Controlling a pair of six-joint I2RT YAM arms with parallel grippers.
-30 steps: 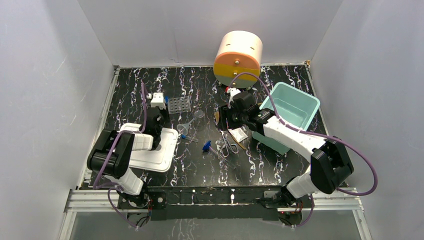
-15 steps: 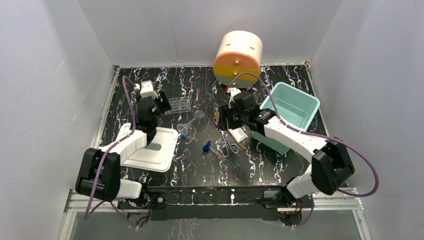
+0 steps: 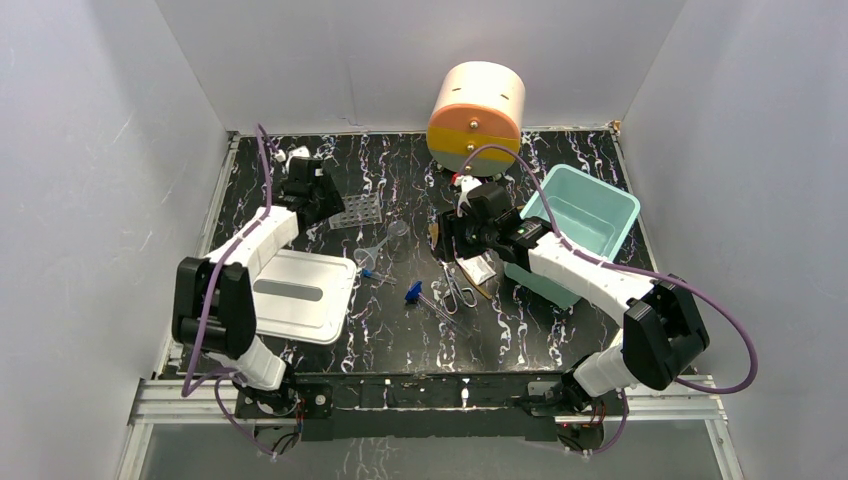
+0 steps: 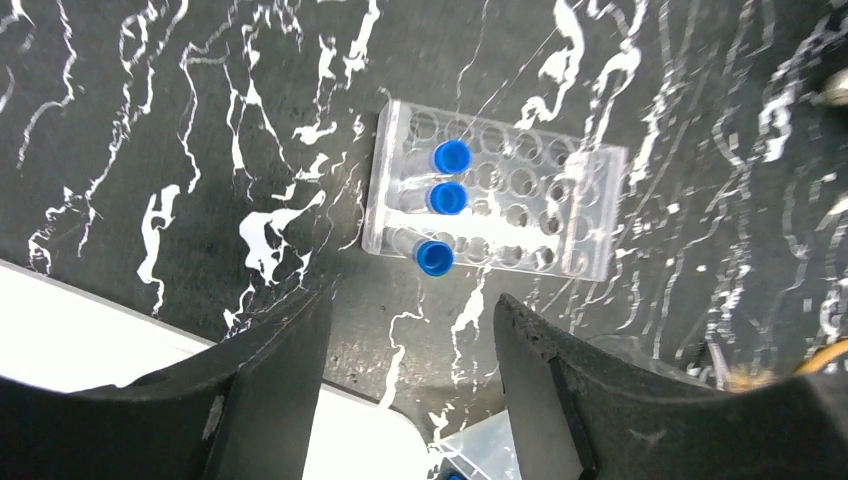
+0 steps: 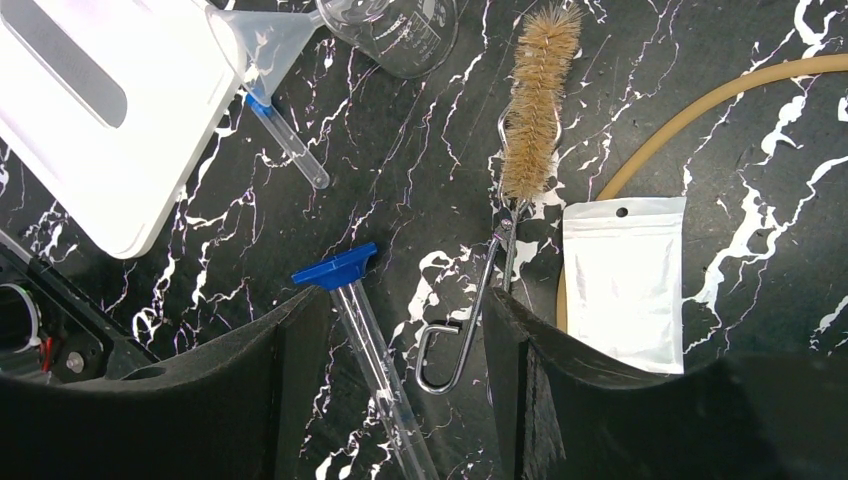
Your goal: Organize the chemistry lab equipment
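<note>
Early days: three blue-capped tubes are sitting in the clear tube rack at far left. Funnel, brush, tan tubing, small bag & scissors are lying loose mid-table. Left gripper is hovering over the rack, wide, empty. Right gripper is gaping over the scissors' handles. Tubing is running out of frame.

Right wrist view: the beaker is cut by the top edge, the tan tubing runs off the right edge, the blue-capped tube off the bottom. Left wrist view: a clear piece at the bottom edge shows too little to name.
</note>
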